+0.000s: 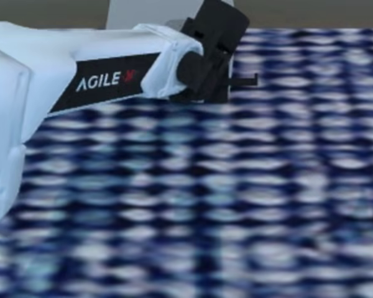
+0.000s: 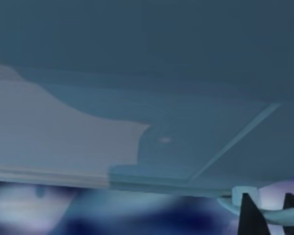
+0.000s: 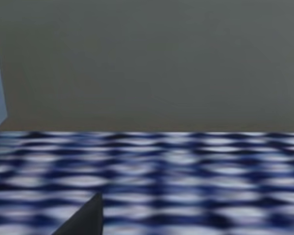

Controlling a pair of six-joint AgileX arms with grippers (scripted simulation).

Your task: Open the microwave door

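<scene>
The light-grey microwave (image 1: 143, 12) stands at the table's far edge, mostly covered by my left arm. Its top surface is all that shows in the top view. In the left wrist view the microwave door (image 2: 186, 98) fills the frame at a slant, and its pale handle (image 2: 279, 215) sticks out at the edge. My left gripper (image 2: 268, 215) has its two dark fingertips (image 2: 250, 218) apart, open around that handle, which runs between them. From above, the left gripper (image 1: 239, 78) sits just in front of the microwave's right part. My right gripper (image 3: 88, 223) hangs low over the table, away from the microwave.
A blue-and-white woven cloth (image 1: 205, 198) covers the whole table. My left arm (image 1: 81, 74) reaches across the top view's upper left. A grey wall (image 3: 152, 63) rises behind the table's far edge.
</scene>
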